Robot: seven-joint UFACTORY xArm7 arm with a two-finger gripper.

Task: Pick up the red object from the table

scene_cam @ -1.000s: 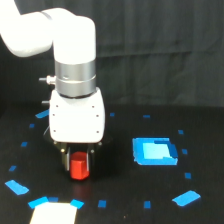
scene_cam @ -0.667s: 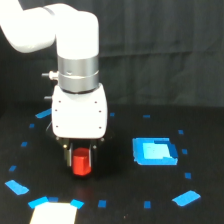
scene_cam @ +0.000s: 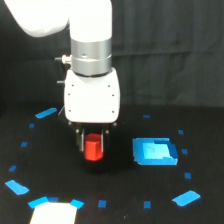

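The red object point(scene_cam: 93, 149), a small red-orange block, sits between the dark fingers point(scene_cam: 80, 140) of my gripper point(scene_cam: 93, 148), which is shut on it. The white gripper body and arm rise straight above it. The block appears to hang a little above the black table point(scene_cam: 55, 165), with a dark shadow below it. Its upper part is in view between the fingers.
A blue square patch point(scene_cam: 155, 151) lies on the table toward the exterior view's right of the block. A whitish patch point(scene_cam: 54, 214) sits at the near edge. Small blue tape marks point(scene_cam: 186, 198) are scattered around.
The gripper has risen with the red object held in it and shifted slightly toward the exterior view's right. The block now sits higher over the table.
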